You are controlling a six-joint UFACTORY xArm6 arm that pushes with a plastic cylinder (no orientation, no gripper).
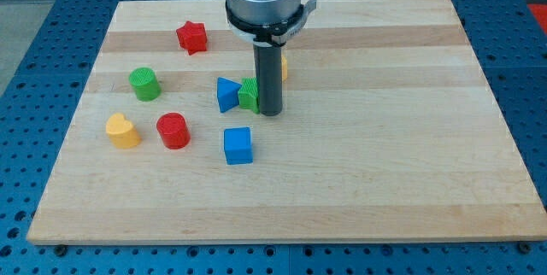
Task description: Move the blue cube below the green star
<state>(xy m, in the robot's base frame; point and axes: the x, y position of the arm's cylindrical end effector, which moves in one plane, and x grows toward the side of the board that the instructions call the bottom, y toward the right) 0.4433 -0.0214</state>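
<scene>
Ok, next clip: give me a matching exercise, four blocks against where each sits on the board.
Blocks:
1. red star block
2. blue cube block
3. yellow heart-shaped block
4. green star block

Places:
A. farthest toward the view's left
B. right beside my tip
C. nearest the view's top
D. nearest the view's bottom

Pairs: 1-C, 2-D, 3-A, 4-B

cube (238,145) below star (249,95) | tip (270,113) touching star's right | triangle (227,94) touching star's left
</scene>
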